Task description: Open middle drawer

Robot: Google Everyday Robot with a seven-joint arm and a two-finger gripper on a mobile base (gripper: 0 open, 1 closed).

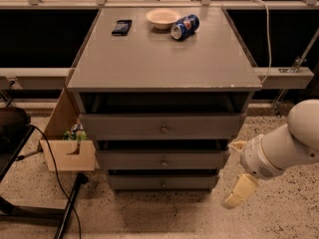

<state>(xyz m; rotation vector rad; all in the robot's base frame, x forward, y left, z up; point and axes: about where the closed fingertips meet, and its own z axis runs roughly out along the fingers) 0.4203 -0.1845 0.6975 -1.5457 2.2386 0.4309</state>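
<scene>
The grey cabinet (164,68) has three stacked drawers. The middle drawer (129,160) is a long flat grey front with a small round metal knob (163,162). It sits between the top drawer (124,126) and the bottom drawer (134,182), and all three fronts look pushed in. My gripper (238,169) hangs at the cabinet's right side, level with the middle and bottom drawers. Its two cream fingers are spread apart, one finger (239,191) low and the other up by the middle drawer's right end. It holds nothing and is apart from the knob.
On the cabinet top lie a black phone (122,27), a white bowl (162,18) and a blue soda can (184,27) on its side. A wooden box (67,153) stands left of the cabinet, with a cable (52,171) and a black stand leg (70,205) on the floor. A white cable (266,39) hangs at right.
</scene>
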